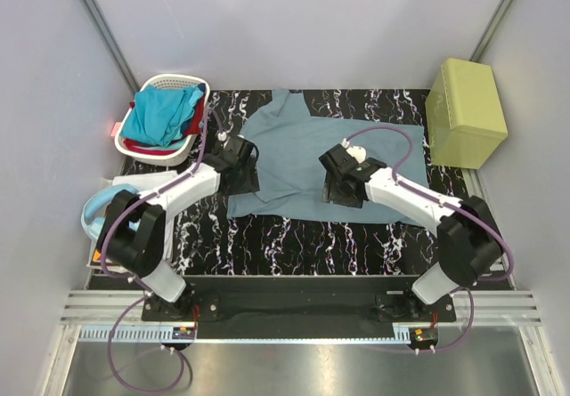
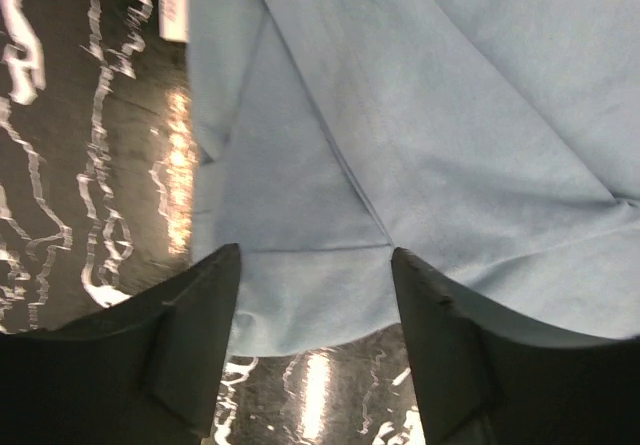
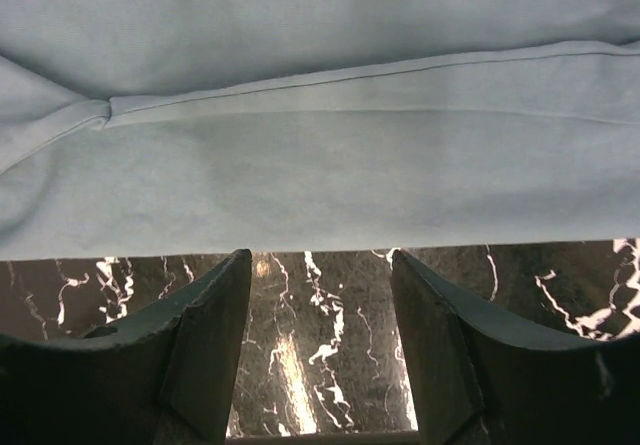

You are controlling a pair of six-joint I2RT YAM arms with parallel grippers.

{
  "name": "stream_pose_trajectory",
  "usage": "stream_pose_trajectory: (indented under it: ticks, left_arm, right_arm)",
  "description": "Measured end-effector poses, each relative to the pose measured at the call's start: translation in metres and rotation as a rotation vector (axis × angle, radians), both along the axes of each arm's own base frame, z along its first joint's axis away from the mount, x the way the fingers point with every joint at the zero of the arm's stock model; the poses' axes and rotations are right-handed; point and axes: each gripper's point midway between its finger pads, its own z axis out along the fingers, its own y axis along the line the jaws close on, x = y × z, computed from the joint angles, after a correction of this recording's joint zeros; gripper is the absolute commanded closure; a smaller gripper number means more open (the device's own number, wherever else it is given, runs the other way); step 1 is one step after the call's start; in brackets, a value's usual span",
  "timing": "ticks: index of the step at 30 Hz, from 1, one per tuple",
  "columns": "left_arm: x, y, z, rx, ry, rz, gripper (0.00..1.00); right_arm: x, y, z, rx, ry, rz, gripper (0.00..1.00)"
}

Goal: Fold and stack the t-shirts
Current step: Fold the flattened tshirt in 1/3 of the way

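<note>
A grey-blue t-shirt (image 1: 294, 151) is spread out flat on the black table (image 1: 303, 236), which is marked with white squiggly lines. The shirt is laid near the middle of the table, a bit toward the far side. One sleeve is pointed toward the back wall.

The left gripper (image 2: 315, 255) is held over the left edge of the shirt. In the left wrist view, its two dark fingers (image 2: 190, 315) are seen standing apart. A corner of the blue cloth, where a seam ends, is seen in the gap between them. Nothing is pinched, so this gripper is loose and nothing is held by it.

The right gripper (image 3: 320, 255) is held over the near right part of the shirt. In the right wrist view, its fingers (image 3: 440, 325) are also set apart. Only bare table is seen between them, and the shirt's hem is found just past the tips. No cloth is gripped there either.

A white laundry basket (image 1: 174, 77) is placed at the far left corner of the table. A bright turquoise t-shirt (image 1: 165, 116) is piled in it, and a red t-shirt (image 1: 193, 122) is tucked under that one.

A yellow-green box (image 1: 468, 111) is set at the far right side, right beside the shirt.
</note>
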Motion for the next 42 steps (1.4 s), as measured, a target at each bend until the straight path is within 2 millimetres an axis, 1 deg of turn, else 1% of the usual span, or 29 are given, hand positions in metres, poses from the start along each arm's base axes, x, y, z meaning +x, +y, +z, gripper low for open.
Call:
stream_pose_trajectory:
  ticks: [5, 8, 11, 17, 21, 22, 24, 26, 29, 30, 31, 33, 38, 42]
  left_arm:
    - [-0.005, -0.007, -0.015, -0.014, 0.052, -0.009, 0.46]
    - [-0.010, -0.008, -0.026, -0.015, 0.091, -0.007, 0.48]
    - [-0.014, -0.007, -0.034, -0.011, 0.112, -0.006, 0.49]
    - [-0.020, -0.005, -0.040, -0.011, 0.131, 0.008, 0.49]
    - [-0.022, -0.004, -0.042, -0.009, 0.135, 0.011, 0.50]
    - [-0.023, -0.004, -0.042, -0.009, 0.137, 0.011, 0.50]
    - [-0.024, -0.003, -0.043, -0.008, 0.140, 0.013, 0.50]
    - [-0.025, -0.003, -0.044, -0.007, 0.143, 0.015, 0.50]
    - [-0.025, -0.002, -0.045, -0.008, 0.145, 0.017, 0.50]
    - [-0.025, -0.002, -0.045, -0.008, 0.145, 0.017, 0.50]
    - [-0.025, -0.002, -0.045, -0.008, 0.145, 0.017, 0.50]
    - [-0.026, -0.002, -0.046, -0.007, 0.147, 0.017, 0.50]
    - [-0.029, -0.001, -0.049, -0.004, 0.153, 0.018, 0.50]
    - [-0.029, -0.001, -0.049, -0.006, 0.152, 0.021, 0.50]
  right_arm:
    - [0.004, 0.009, -0.017, -0.007, 0.043, 0.015, 0.35]
    - [0.009, 0.017, -0.021, 0.002, 0.055, 0.030, 0.35]
    - [0.015, 0.028, -0.020, 0.016, 0.055, 0.048, 0.36]
    - [0.031, 0.061, -0.008, 0.058, 0.019, 0.106, 0.38]
    - [0.030, 0.083, -0.005, 0.082, 0.015, 0.153, 0.41]
    - [0.028, 0.087, -0.006, 0.083, 0.017, 0.164, 0.46]
    - [0.023, 0.094, -0.011, 0.082, 0.025, 0.185, 0.52]
    - [0.016, 0.101, -0.016, 0.078, 0.041, 0.207, 0.54]
    - [0.005, 0.111, -0.023, 0.076, 0.062, 0.238, 0.49]
    - [0.003, 0.112, -0.024, 0.076, 0.065, 0.242, 0.47]
    - [0.001, 0.115, -0.025, 0.078, 0.066, 0.249, 0.43]
    - [-0.001, 0.119, -0.026, 0.081, 0.064, 0.257, 0.40]
    - [0.002, 0.124, -0.035, 0.073, 0.073, 0.260, 0.39]
    - [0.014, 0.140, -0.040, 0.089, 0.069, 0.265, 0.41]
